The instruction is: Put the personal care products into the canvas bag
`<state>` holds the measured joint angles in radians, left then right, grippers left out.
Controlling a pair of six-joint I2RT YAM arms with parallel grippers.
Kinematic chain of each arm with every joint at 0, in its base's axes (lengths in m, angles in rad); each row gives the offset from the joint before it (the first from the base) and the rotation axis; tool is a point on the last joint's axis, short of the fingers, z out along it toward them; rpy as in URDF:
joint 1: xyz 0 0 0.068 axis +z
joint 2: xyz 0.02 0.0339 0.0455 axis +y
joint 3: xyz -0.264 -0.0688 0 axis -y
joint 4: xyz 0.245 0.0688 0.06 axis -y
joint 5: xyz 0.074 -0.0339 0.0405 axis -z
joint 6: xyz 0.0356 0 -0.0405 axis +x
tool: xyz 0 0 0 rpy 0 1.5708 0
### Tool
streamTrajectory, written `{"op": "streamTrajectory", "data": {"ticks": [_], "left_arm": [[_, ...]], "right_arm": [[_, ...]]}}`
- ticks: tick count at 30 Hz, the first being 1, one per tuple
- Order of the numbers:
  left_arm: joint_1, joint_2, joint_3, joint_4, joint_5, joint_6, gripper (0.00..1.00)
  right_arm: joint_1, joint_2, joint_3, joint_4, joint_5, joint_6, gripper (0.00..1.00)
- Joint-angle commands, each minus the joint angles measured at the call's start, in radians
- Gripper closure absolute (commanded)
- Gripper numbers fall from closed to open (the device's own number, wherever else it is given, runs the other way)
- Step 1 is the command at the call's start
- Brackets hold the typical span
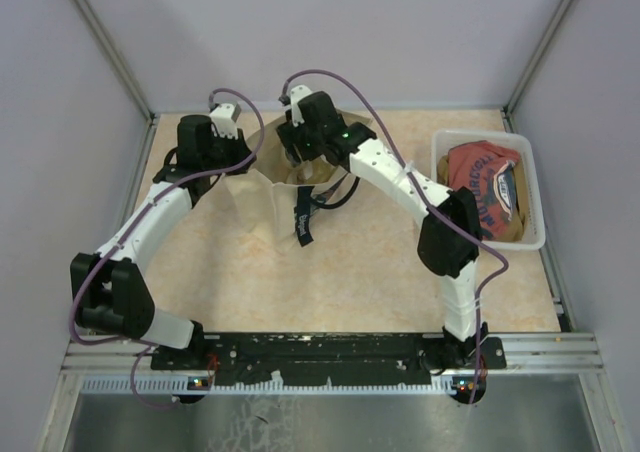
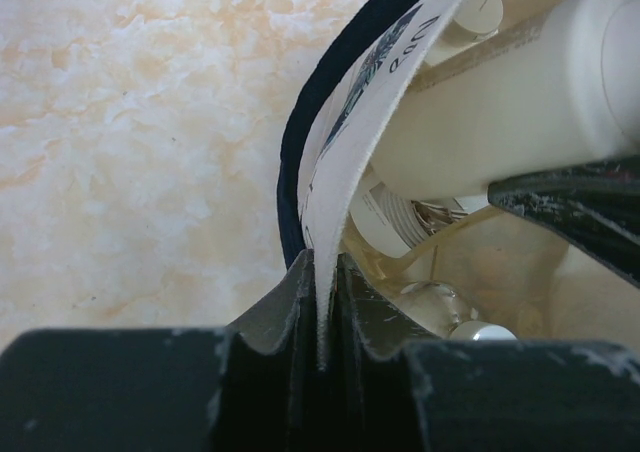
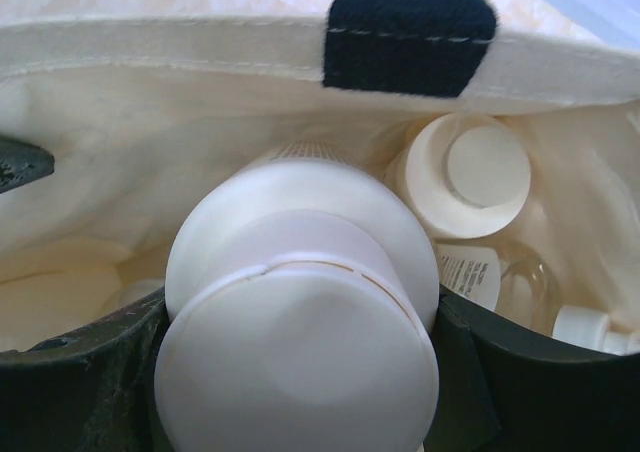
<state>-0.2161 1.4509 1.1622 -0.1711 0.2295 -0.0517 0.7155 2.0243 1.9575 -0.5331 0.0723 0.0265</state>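
Note:
The canvas bag stands open at the back of the table, with navy straps. My left gripper is shut on the bag's cloth rim, beside its navy strap. My right gripper is down inside the bag's mouth, shut on a white wide-capped jar, held cap towards the camera. Below it in the bag lie another cream jar and a round clear bottle with a white cap. In the left wrist view the held jar and the clear bottle show too.
A white plastic tub with a red shirt stands at the right of the table. Grey walls close in the table at the back and both sides. The arms' base rail runs along the near edge.

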Motion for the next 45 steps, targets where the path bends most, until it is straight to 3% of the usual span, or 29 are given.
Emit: {"op": "streamTrajectory", "data": {"ticks": [1, 6, 10, 20, 26, 30, 36, 45], "left_arm": [[0.006, -0.02, 0.002, 0.026, 0.008, 0.002, 1.0], [0.006, -0.02, 0.001, 0.028, 0.01, 0.003, 1.0], [0.006, -0.019, 0.0, 0.031, 0.013, 0.002, 1.0], [0.006, -0.02, 0.0, 0.033, 0.011, 0.001, 1.0], [0.006, -0.015, 0.0, 0.036, 0.013, -0.004, 1.0], [0.006, -0.014, 0.001, 0.035, 0.009, -0.002, 1.0], [0.006, -0.006, 0.002, 0.035, 0.011, -0.002, 1.0], [0.005, -0.006, 0.0, 0.036, 0.009, 0.0, 1.0]], "right_arm": [[-0.029, -0.08, 0.02, 0.174, 0.008, -0.031, 1.0], [-0.03, -0.039, 0.042, 0.219, -0.03, -0.03, 1.0], [-0.03, 0.038, 0.132, 0.161, -0.032, -0.028, 1.0], [-0.03, 0.13, 0.192, 0.102, 0.134, -0.075, 1.0], [-0.031, 0.205, 0.272, -0.033, 0.09, -0.075, 1.0], [-0.031, 0.206, 0.227, -0.049, 0.078, -0.075, 1.0], [-0.031, 0.252, 0.24, -0.096, 0.053, -0.086, 0.86], [-0.031, 0.316, 0.284, -0.109, 0.062, -0.089, 0.86]]}}
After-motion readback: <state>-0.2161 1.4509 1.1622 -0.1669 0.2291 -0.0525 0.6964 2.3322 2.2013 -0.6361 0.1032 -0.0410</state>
